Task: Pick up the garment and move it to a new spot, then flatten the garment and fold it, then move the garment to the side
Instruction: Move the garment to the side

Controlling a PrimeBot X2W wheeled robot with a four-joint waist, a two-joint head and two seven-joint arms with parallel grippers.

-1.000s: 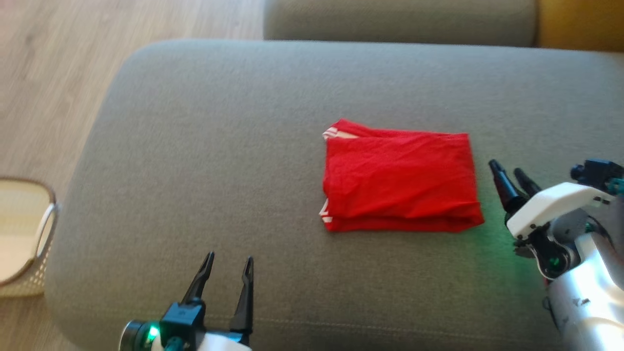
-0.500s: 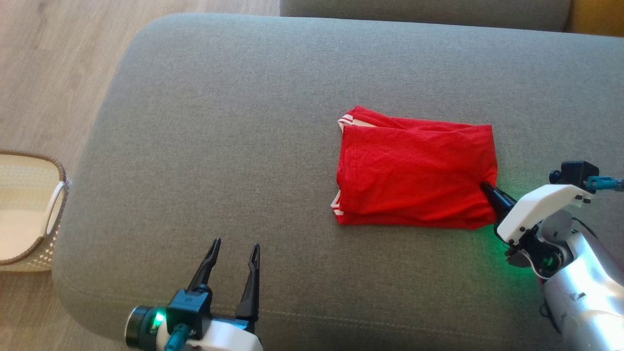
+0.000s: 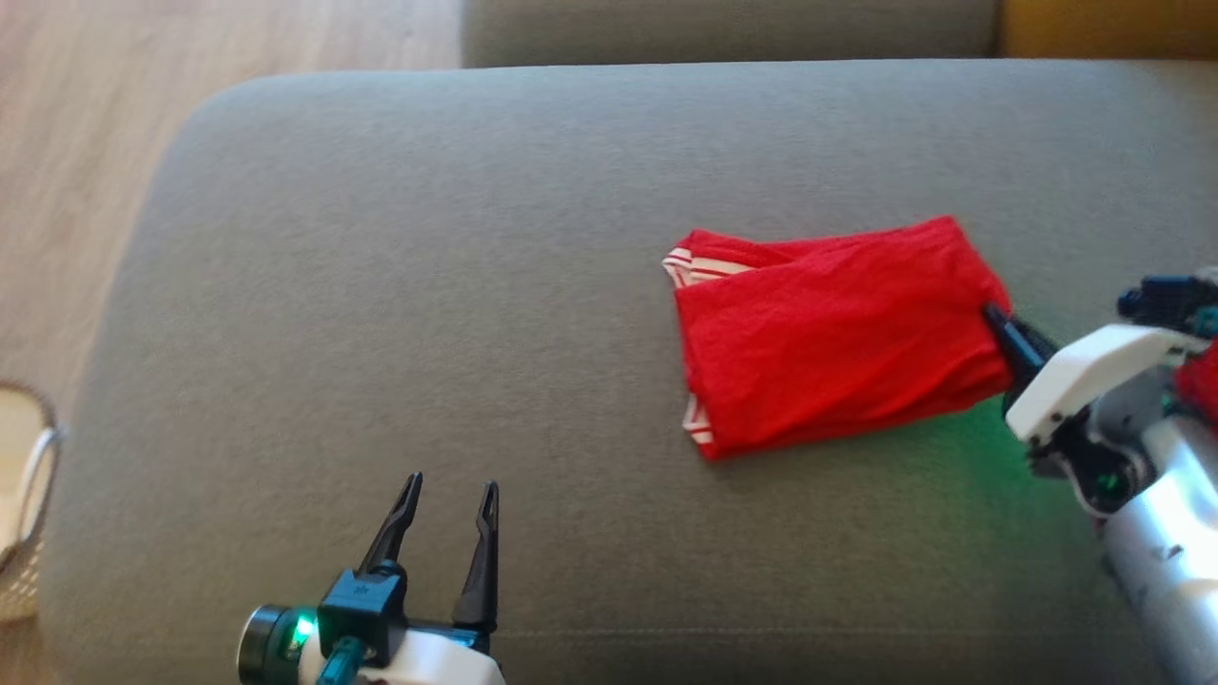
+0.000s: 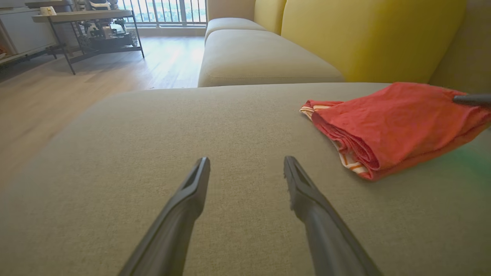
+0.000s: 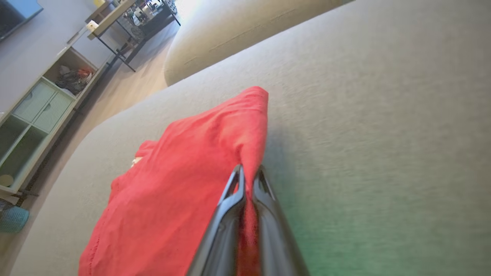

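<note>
A wide grey-green upholstered sofa cushion [image 3: 381, 285] with rounded corners is seen, and a stitched seam is run along its near edge. A red folded fabric garment [image 3: 828, 333] is laid on its right half, with the white-striped trim turned toward the middle. Left of the cushion, a cream perforated basket [image 3: 24, 571] is set on the pale wooden plank floor [image 3: 76, 143].

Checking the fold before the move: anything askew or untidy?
Mostly tidy. The folded red garment lies slanted on the cushion, its right edge pinched by the right gripper; striped trim peeks out at its left.
</note>
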